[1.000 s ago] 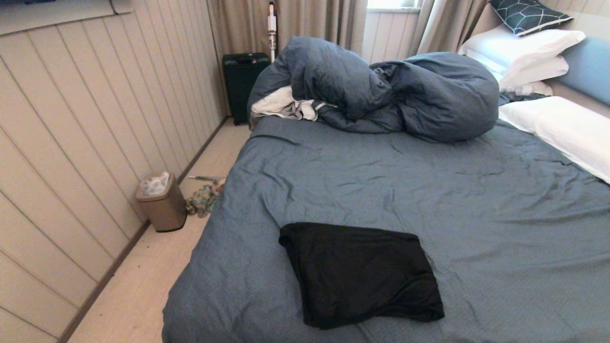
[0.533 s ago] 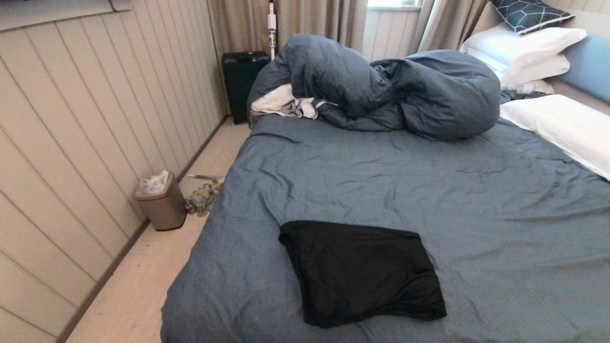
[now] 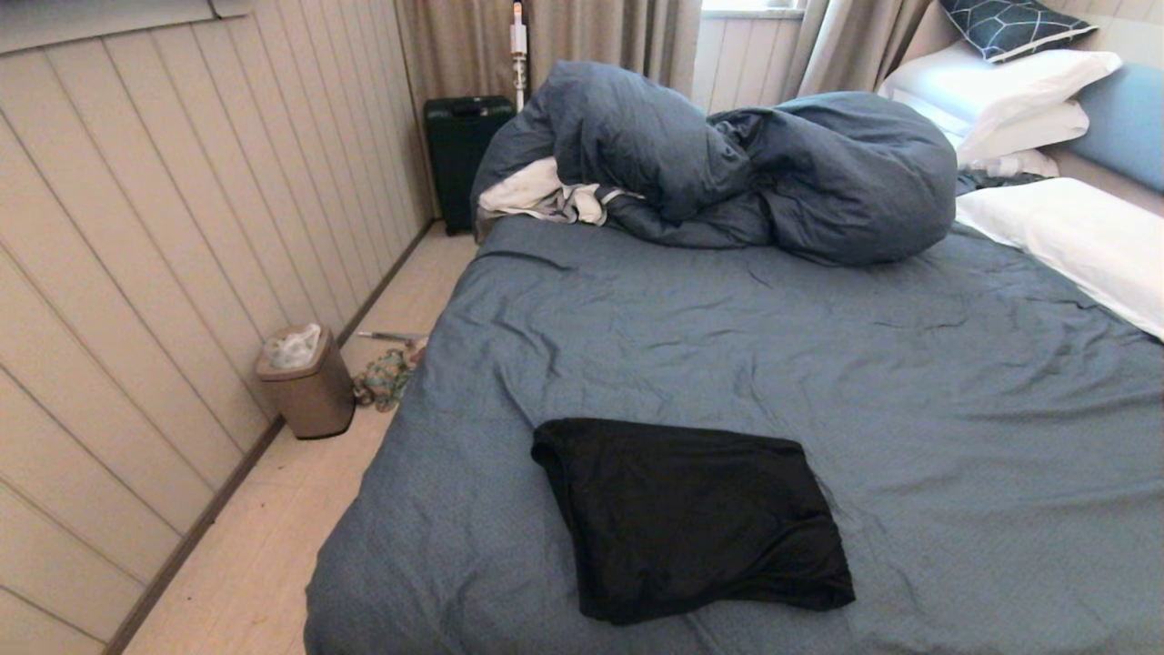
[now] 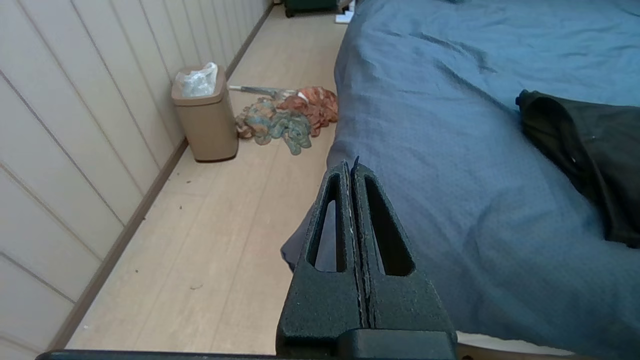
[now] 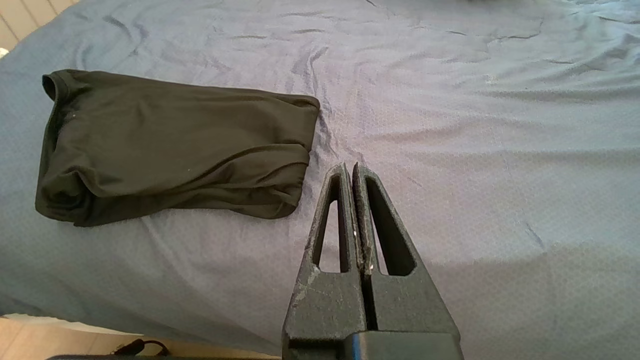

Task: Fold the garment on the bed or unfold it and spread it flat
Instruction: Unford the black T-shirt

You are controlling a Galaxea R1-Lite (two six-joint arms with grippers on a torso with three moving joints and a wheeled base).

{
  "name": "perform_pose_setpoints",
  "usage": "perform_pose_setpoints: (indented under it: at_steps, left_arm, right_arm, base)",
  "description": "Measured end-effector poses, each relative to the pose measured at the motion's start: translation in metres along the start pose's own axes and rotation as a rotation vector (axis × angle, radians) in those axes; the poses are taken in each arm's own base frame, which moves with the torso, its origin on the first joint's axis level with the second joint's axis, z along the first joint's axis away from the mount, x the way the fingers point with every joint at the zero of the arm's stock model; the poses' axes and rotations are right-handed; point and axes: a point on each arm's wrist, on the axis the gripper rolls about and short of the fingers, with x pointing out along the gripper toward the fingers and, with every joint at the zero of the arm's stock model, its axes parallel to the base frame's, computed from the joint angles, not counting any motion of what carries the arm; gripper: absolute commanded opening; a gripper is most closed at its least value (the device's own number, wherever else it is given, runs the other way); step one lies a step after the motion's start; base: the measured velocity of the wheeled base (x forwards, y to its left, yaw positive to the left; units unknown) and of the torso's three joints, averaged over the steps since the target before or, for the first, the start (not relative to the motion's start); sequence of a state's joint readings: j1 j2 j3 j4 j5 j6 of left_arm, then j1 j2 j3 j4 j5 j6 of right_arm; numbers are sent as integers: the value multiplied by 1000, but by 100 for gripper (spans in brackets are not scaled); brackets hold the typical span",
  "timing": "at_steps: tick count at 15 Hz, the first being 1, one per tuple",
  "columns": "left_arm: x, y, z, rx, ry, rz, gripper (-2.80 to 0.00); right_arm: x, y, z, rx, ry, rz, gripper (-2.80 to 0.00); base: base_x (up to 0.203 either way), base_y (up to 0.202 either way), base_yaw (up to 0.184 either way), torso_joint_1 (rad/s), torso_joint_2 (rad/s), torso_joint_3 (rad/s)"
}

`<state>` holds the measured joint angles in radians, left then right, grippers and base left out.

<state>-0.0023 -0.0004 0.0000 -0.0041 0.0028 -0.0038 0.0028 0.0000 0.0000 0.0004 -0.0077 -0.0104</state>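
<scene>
1. A panelled wall (image 3: 136,273) is seen along the left of the head view, with a tan waste bin (image 3: 309,387) set against its foot and a clear bag bunched in its top.
2. A heap of multicoloured cloth (image 3: 386,375) is seen on the wooden floor (image 3: 273,546) just beside the bin, between it and the bed.
3. A dark green suitcase (image 3: 462,155) is stood upright at the far end of the floor, in front of the beige curtains (image 3: 600,41).
4. The left gripper (image 4: 350,167) is held off the near left corner of the bed (image 3: 727,346), above the floor; its fingers are pressed together and nothing is held.
5. The black T-shirt (image 3: 691,518) is laid folded into a rough rectangle on the slate-blue sheet, near the front edge of the bed and left of centre. No print or lettering is shown.
6. The right gripper (image 5: 350,167) is held above the bare sheet just to the right of the T-shirt, apart from it; its fingers are closed and empty.
7. A bundled slate-blue duvet (image 3: 773,164) is piled at the far side, with a white-grey cloth (image 3: 541,196) tucked at its left end.
8. White pillows (image 3: 1073,246) and a dark patterned cushion (image 3: 1009,23) are seen at the right by the blue headboard (image 3: 1123,123).
</scene>
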Motion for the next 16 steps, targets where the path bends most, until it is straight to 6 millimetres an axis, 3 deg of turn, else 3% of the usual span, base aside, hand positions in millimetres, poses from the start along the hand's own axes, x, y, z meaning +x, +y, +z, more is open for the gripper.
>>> perform_pose_setpoints:
  at_steps: [6, 8, 10, 12, 14, 16]
  left_arm:
    - [0, 0, 0, 13, 0, -2, -280]
    - [0, 0, 0, 14, 0, -3, -280]
    - [0, 0, 0, 15, 1, -4, -280]
    - [0, 0, 0, 14, 0, -4, -280]
    - [0, 0, 0, 15, 0, -4, -280]
    - [0, 0, 0, 15, 0, -4, -280]
  right_arm:
    - [0, 0, 1, -12, 5, 2, -280]
    - [-3, 0, 9, -13, 43, 4, -280]
    - [-9, 0, 46, 0, 26, 11, -280]
    - [-4, -1, 96, 32, 21, 22, -280]
    - [17, -1, 151, 64, 38, 34, -280]
    - [58, 0, 196, 82, 105, 54, -280]
  base:
    - [0, 0, 0, 0, 0, 0]
    - [0, 0, 0, 0, 0, 0]
    - [0, 0, 0, 0, 0, 0]
    - [0, 0, 0, 0, 0, 0]
    - [0, 0, 0, 0, 0, 0]
    - [0, 0, 0, 0, 0, 0]
